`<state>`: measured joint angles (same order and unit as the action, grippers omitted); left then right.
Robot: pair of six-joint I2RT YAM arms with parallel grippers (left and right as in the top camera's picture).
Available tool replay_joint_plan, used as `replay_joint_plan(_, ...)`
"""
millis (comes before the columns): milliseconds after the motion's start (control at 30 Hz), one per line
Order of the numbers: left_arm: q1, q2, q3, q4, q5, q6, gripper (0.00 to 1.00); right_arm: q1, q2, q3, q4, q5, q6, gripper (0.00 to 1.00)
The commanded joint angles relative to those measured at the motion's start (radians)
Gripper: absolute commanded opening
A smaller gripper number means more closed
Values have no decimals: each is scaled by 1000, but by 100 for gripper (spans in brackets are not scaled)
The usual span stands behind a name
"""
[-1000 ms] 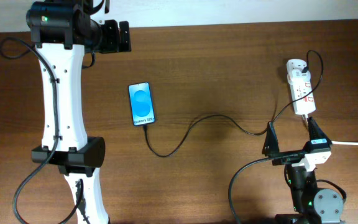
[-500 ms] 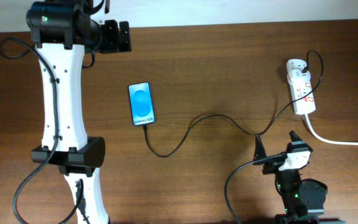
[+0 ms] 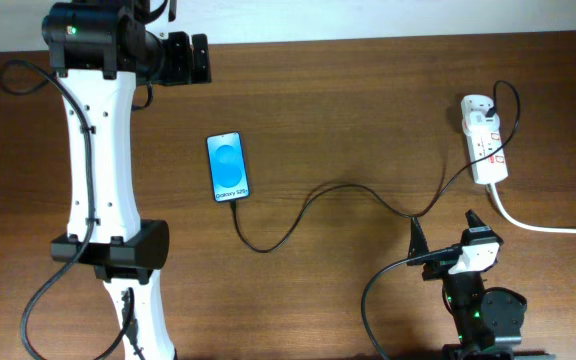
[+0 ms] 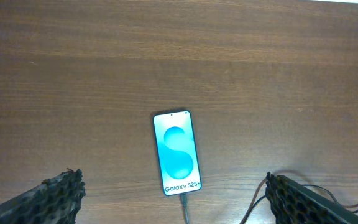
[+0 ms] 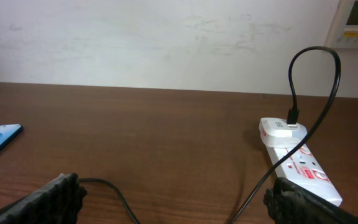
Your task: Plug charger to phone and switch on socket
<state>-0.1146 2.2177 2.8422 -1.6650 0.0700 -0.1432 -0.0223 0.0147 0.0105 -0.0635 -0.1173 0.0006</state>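
The phone lies flat on the wooden table with its blue "Galaxy S25" screen up; it also shows in the left wrist view. The black charger cable runs from the phone's bottom edge in loops to the white socket at the far right. Its tip sits in the phone's port. In the right wrist view the cable arches into a white adapter on the socket. My left gripper is open and empty, held high beyond the phone. My right gripper is open and empty, in front and left of the socket.
The socket's thick white cord runs off the right edge. The white left arm stands along the left side of the table. A pale wall rises behind the table's far edge.
My right gripper has drawn back from the socket's near end, toward the front and left, then stayed still. The left arm, phone and cable have not moved.
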Motion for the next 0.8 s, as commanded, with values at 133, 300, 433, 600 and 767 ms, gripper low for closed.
replay_joint_plan(133, 5, -40, 8, -3, -57, 17, 99, 10, -11, -5, -5, -5, 7, 98)
replay_joint_plan(300, 6, -276, -385, 159, -106, 17, 99, 10, -11, -5, -5, -5, 7, 98)
replay_joint_plan(433, 6, -611, -945, 581, -112, 38, 99, 10, -11, -5, -5, -5, 7, 98)
replay_joint_plan(600, 6, -906, -1379, 962, -111, 181, 99, 10, -11, -5, -5, -5, 7, 98)
replay_joint_plan(767, 6, -1162, -1849, 1424, -55, 281, 99, 10, -11, -5, -5, -5, 7, 98)
